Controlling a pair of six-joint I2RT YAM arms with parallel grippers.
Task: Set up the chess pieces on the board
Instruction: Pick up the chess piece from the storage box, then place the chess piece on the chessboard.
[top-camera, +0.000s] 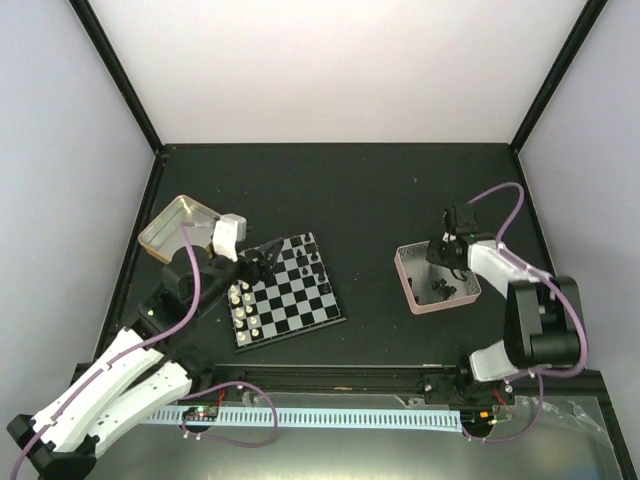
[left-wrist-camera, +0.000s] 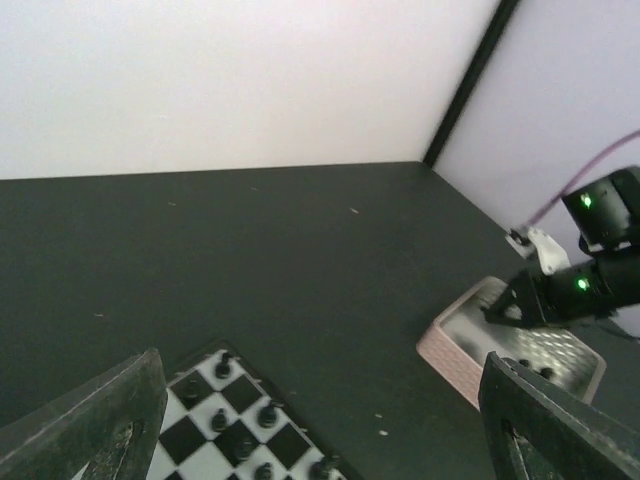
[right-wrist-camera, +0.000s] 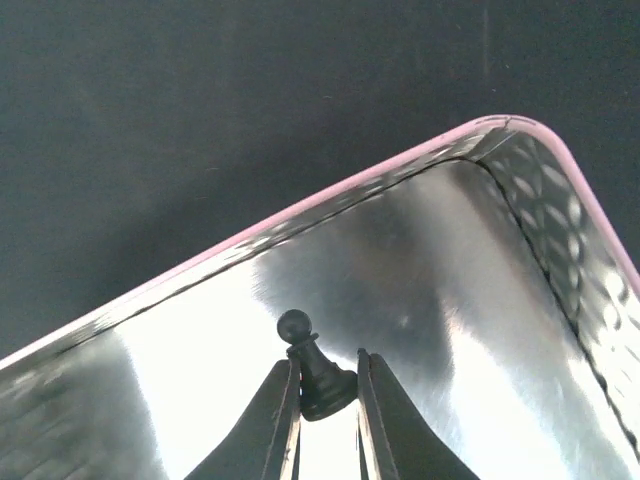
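The board (top-camera: 295, 300) lies left of centre, with cream-white pieces (top-camera: 240, 305) along its near-left side and black pieces (top-camera: 310, 265) along its far-right side. My left gripper (top-camera: 262, 255) hovers over the board's far corner, open and empty. In the left wrist view its gripper (left-wrist-camera: 320, 365) is spread wide above the board (left-wrist-camera: 249, 394). My right gripper (top-camera: 440, 255) is inside the pink-rimmed tin (top-camera: 412, 290). In the right wrist view it (right-wrist-camera: 328, 385) is shut on a tilted black pawn (right-wrist-camera: 318, 375) over the tin's shiny floor.
A few loose black pieces (top-camera: 440, 288) lie in the pink-rimmed tin, whose rim also shows in the right wrist view (right-wrist-camera: 300, 210) and in the left wrist view (left-wrist-camera: 450, 352). A gold tin (top-camera: 180, 228) sits behind the left arm. Black frame posts stand at the back corners.
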